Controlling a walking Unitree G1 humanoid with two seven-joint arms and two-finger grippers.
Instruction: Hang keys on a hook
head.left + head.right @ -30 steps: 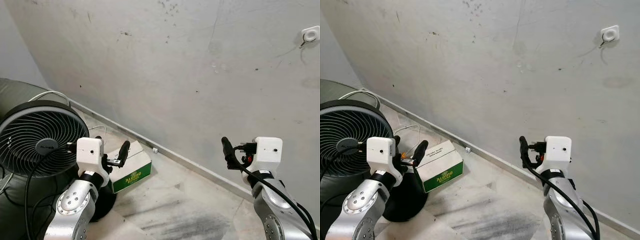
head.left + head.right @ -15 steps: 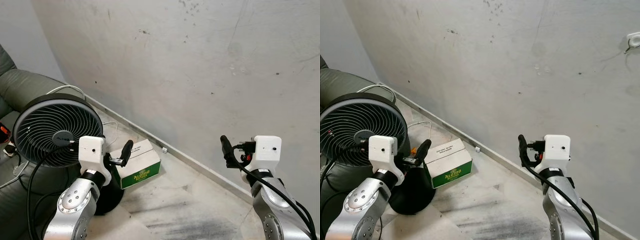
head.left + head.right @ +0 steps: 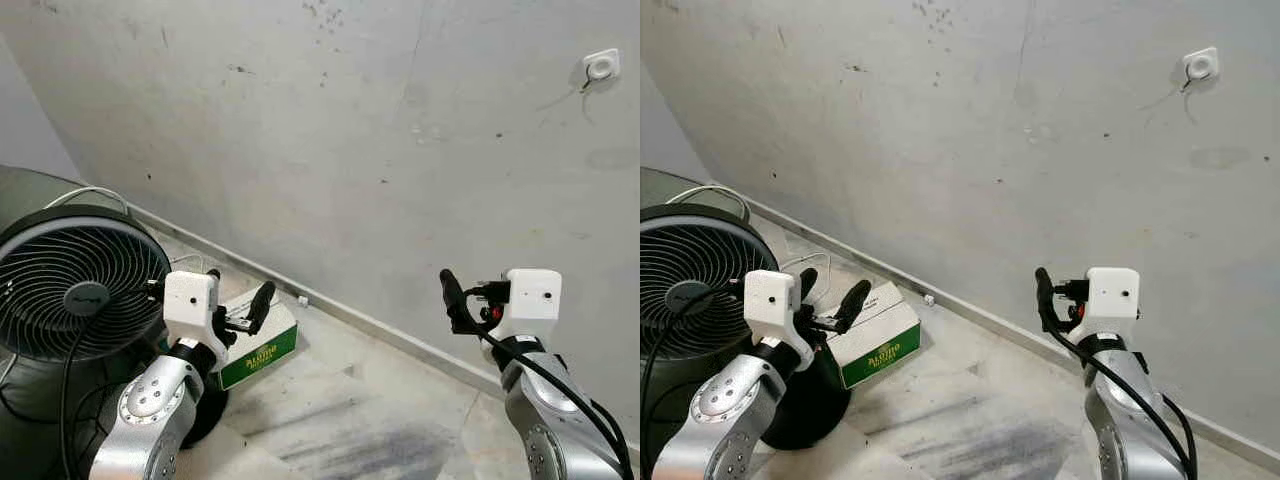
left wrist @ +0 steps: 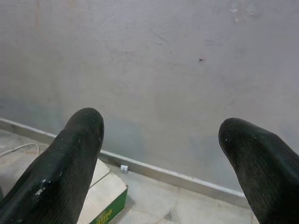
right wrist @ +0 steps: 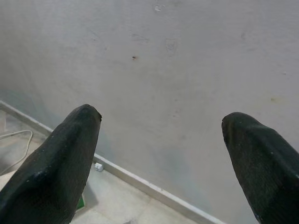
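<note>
Both arms raised in front of a stained grey wall (image 3: 330,150). Left gripper (image 3: 240,305) at lower left of the head view, fingers spread wide apart, nothing between them; it sits above a green-and-white carton (image 3: 262,340) lying on the marble floor (image 3: 370,420) by the skirting. Right gripper (image 4: 161,154) at lower right, fingers likewise parted and empty per the wrist view. A white hook (image 3: 598,68) is mounted on the wall at upper right of the frame, well above the right gripper. No keys can be made out. Black floor fan (image 3: 70,295) at far left, beside the carton; white cable (image 3: 190,262) trails behind it.
</note>
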